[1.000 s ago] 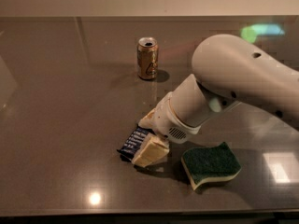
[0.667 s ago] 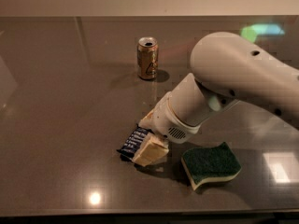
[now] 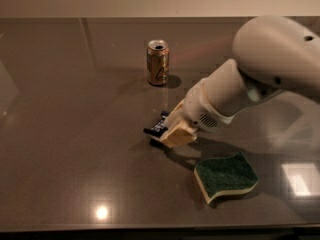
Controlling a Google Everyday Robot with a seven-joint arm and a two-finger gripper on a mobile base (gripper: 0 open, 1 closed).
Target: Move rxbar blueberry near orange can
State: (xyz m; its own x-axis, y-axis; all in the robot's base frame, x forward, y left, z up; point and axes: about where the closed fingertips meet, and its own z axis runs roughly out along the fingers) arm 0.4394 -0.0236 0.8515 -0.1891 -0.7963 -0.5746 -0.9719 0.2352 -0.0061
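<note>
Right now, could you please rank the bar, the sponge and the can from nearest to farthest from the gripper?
1. Bar: gripped in the gripper, mid-table.
2. Sponge: flat, toward the front and the picture's right.
3. Can: upright toward the back, seemingly a little farther than the sponge.

You see dim, warm overhead light; glare spots dot the glossy table (image 3: 60, 134). The gripper (image 3: 169, 129), mid-table and clamped on the bar (image 3: 156, 128), casts a soft shadow beneath it.
</note>
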